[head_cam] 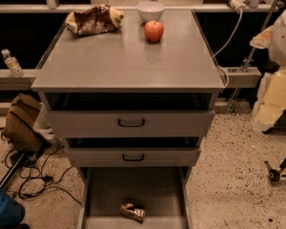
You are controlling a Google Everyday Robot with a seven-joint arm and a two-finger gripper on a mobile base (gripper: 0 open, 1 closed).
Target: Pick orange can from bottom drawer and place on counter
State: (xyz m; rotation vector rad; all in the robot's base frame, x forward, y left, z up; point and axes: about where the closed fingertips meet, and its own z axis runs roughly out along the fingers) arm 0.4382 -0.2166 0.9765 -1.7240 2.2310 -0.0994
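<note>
The orange can point(133, 212), small, dented and gold-brown, lies on its side near the front of the open bottom drawer point(109, 190), a plain grey tray pulled out at the foot of the cabinet. The counter point(124, 61) is the wide grey top above it. The two upper drawers with black handles are slightly ajar. My gripper is in view. Its open cream fingers and white body show at the right edge, level with the counter and well away from the can.
On the counter's far end are a crinkled snack bag point(93, 19), a white bowl point(150, 10) and a red apple point(154, 31). A white cable point(226, 42) hangs off the right side. On the floor at left lie a brown bag point(21, 123), cables and a blue object point(5, 209).
</note>
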